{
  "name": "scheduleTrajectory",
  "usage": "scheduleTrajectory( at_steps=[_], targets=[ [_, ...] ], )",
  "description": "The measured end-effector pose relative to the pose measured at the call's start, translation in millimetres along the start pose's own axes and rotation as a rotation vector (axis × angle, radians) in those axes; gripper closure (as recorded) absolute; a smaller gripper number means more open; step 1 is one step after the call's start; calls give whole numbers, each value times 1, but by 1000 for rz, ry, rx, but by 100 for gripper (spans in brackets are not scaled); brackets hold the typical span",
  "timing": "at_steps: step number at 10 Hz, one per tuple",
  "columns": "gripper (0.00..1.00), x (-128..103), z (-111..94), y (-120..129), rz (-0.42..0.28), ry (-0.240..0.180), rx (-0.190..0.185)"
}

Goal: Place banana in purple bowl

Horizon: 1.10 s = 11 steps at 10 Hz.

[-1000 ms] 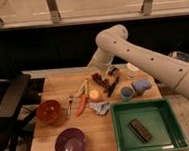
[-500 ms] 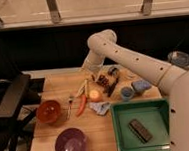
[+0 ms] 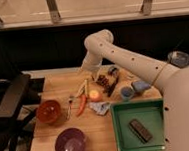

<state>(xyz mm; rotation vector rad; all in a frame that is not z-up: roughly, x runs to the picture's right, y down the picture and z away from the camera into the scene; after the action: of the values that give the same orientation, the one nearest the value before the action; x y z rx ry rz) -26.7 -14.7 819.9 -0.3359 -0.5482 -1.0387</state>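
The banana (image 3: pixel 84 86) is a slender pale yellow piece lying on the wooden table (image 3: pixel 49 144), just left of the small round yellow-orange fruit (image 3: pixel 94 95) and above the orange carrot (image 3: pixel 82 105). The purple bowl (image 3: pixel 70 143) sits empty near the table's front edge, left of the green tray. My gripper (image 3: pixel 92 73) hangs from the white arm at the table's far side, just above and behind the banana's far end. It holds nothing that I can see.
An orange-red bowl (image 3: pixel 49 111) stands left of the carrot, with a fork (image 3: pixel 70 105) between them. A green tray (image 3: pixel 144 138) at the front right holds a dark bar (image 3: pixel 140 130). Blue cups (image 3: pixel 126 92), dark items (image 3: pixel 106 82) and a crumpled wrapper (image 3: pixel 99 107) lie mid-table. A black chair (image 3: pixel 10 98) stands at the left.
The arm has swung left, and my gripper has moved from over the dark items at mid-table to above the banana's far end. The objects on the table have not moved.
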Motion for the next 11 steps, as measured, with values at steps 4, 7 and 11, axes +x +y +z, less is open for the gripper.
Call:
scheduleTrajectory(
  at_steps=[4, 7, 11],
  targets=[
    [35, 6, 62, -5, -71, -10, -54],
    [35, 9, 87, 1, -93, -35, -61],
    [35, 9, 118, -2, -104, -58, -45]
  ],
)
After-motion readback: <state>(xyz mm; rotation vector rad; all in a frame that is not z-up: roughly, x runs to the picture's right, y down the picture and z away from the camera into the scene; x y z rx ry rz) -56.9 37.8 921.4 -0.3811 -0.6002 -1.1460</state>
